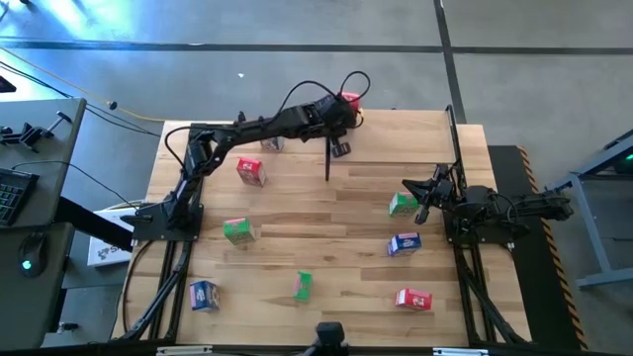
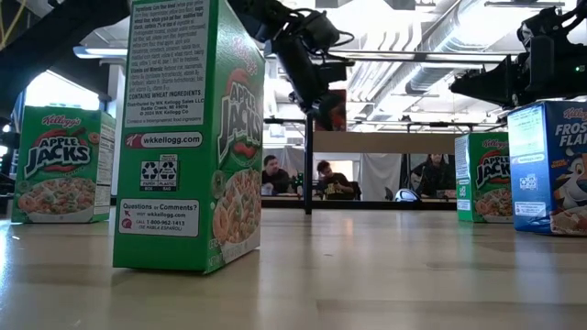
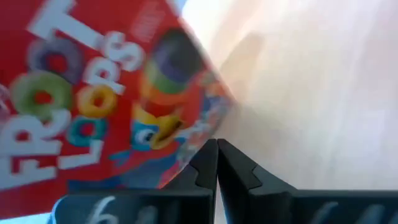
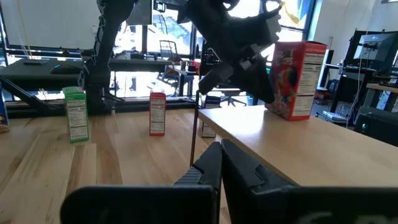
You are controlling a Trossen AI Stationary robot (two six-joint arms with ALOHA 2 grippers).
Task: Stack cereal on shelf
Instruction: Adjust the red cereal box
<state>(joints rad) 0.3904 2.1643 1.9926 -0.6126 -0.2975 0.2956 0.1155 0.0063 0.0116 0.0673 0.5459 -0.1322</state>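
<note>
A red cereal box stands near the left end of the shelf, a small light-wood board on thin black posts at the table's far middle. My left gripper reaches over the shelf, shut, right beside this box. My right gripper waits shut at the table's right side, touching nothing. Several other cereal boxes stand on the tabletop. My left gripper is shut, and the outer side of one finger lies against a lower corner of the red box's printed front. The fingers slant down from the table's left side. The box stands on the shelf board, tilted slightly.
On the table stand a red box, green boxes, blue boxes and another red one. A small box sits left of the shelf. People sit in the room beyond.
</note>
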